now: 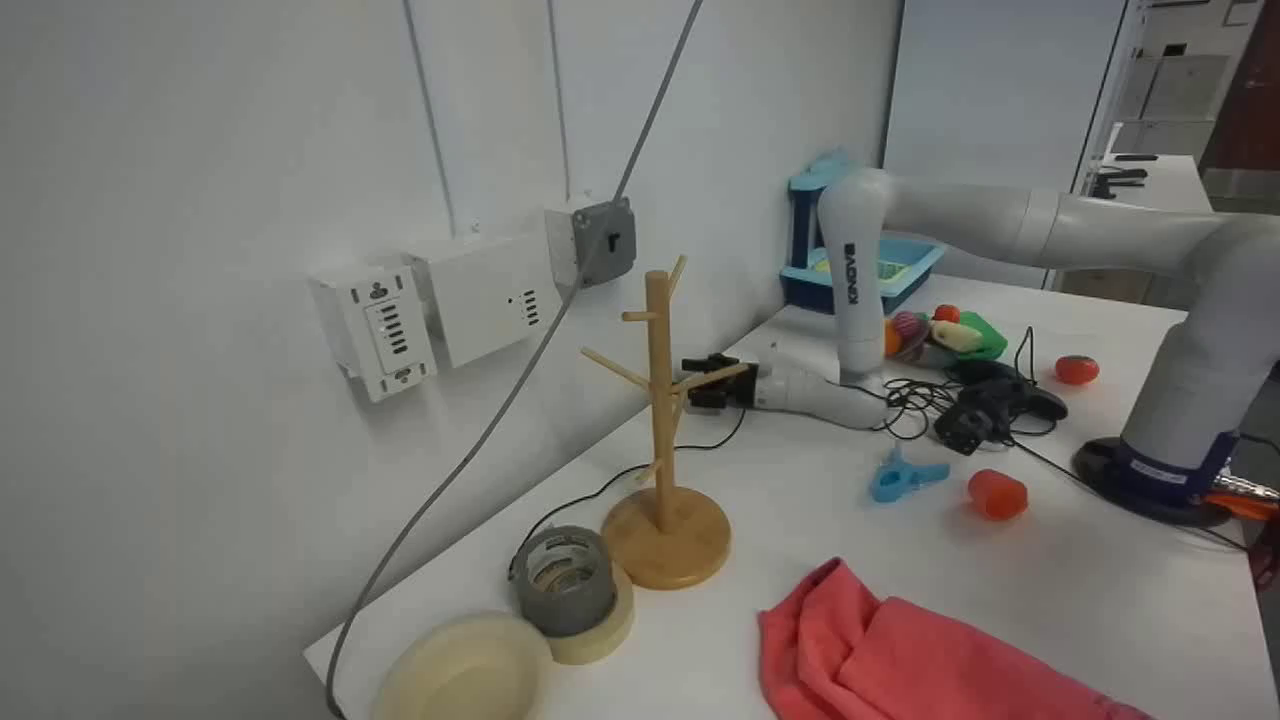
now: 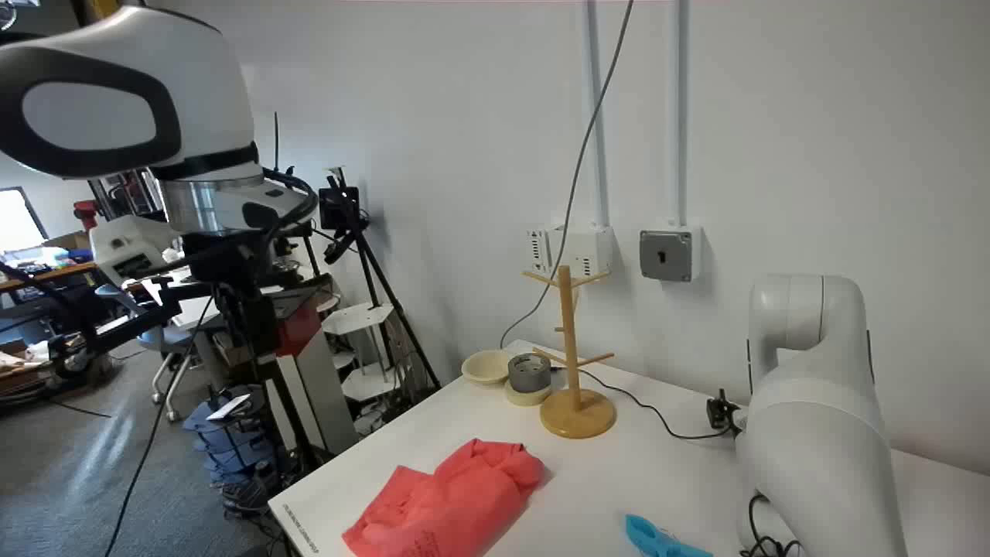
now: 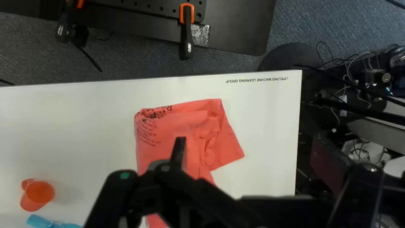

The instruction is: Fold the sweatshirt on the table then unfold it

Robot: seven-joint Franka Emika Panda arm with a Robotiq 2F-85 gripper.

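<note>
The coral sweatshirt [image 3: 172, 122] lies folded and bunched on the white table [image 3: 265, 133], close to a corner of it. Dark lettering and part of a graphic show along a turned-over edge in the wrist view. One flap sticks out to a corner there, and creases run down its middle. In both exterior views the sweatshirt [image 1: 930, 665] [image 2: 456, 503] is cut off by the bottom of the picture. My gripper [image 2: 170, 340] hangs high, apart from the cloth. Its fingers [image 3: 178, 153] stand wide apart with nothing between them, and they hide the lower part of the sweatshirt in the wrist view.
Beside the sweatshirt stand a wooden peg stand [image 1: 665, 540], a grey tape roll [image 1: 565, 590] and a cream bowl [image 1: 470, 670]. A blue clamp [image 1: 905, 475] and an orange-red cup [image 1: 997, 495] lie farther along. A second, white arm [image 2: 820, 433] rests near the wall.
</note>
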